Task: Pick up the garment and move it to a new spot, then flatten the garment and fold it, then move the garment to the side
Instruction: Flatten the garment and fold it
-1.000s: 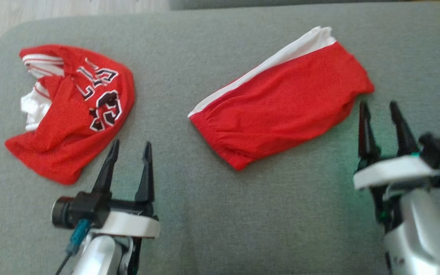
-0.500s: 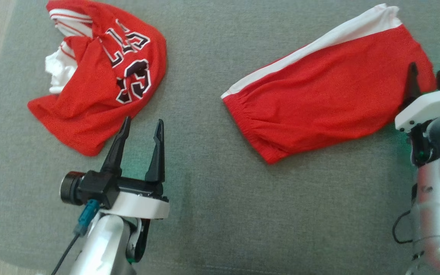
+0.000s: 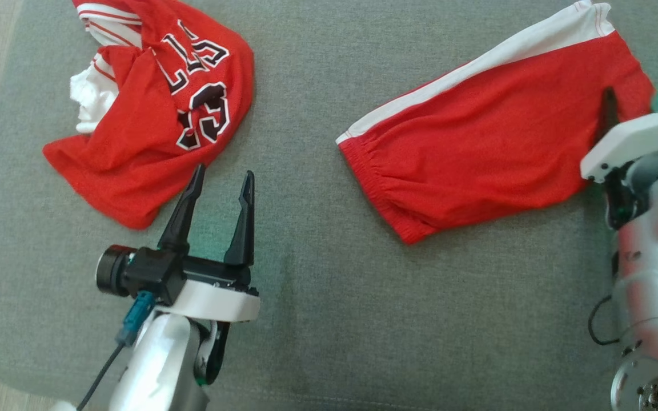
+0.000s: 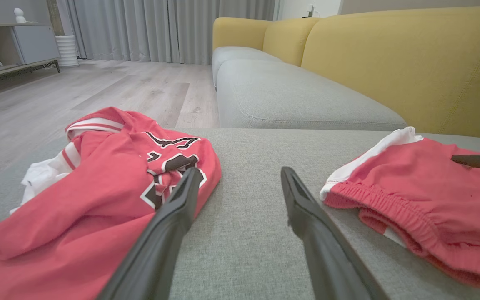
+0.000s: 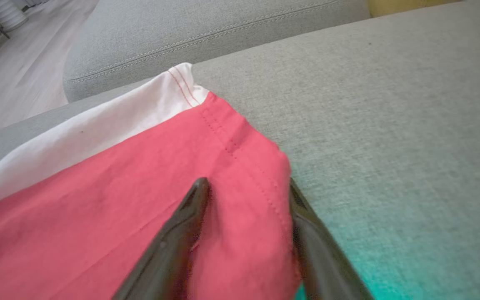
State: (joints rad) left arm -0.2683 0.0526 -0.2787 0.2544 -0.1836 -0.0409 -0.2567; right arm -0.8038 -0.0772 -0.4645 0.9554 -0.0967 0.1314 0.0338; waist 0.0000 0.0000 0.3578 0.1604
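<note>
The garment (image 3: 146, 114), a red jersey with black white-outlined letters and number, lies crumpled at the far left of the grey cushion (image 3: 363, 319); the left wrist view shows the garment (image 4: 98, 196) too. My left gripper (image 3: 223, 170) is open just beside its near right edge, fingers (image 4: 173, 225) empty and touching nothing. My right gripper (image 3: 632, 100) is at the right end of a plain red cloth with a white edge (image 3: 489, 142). In the right wrist view the right gripper (image 5: 246, 181) is open, its fingers straddling a raised fold of that cloth (image 5: 98, 187).
A second grey seat cushion (image 4: 286, 96) and yellow backrests (image 4: 390, 62) lie beyond. Wooden floor (image 4: 98, 91) borders the cushion's left edge. Bare cushion lies between the two red pieces and along the near side.
The head camera has shifted. My right gripper has moved forward from beside the plain red cloth's right end onto it, fingers now astride the edge. The left gripper stays open by the jersey.
</note>
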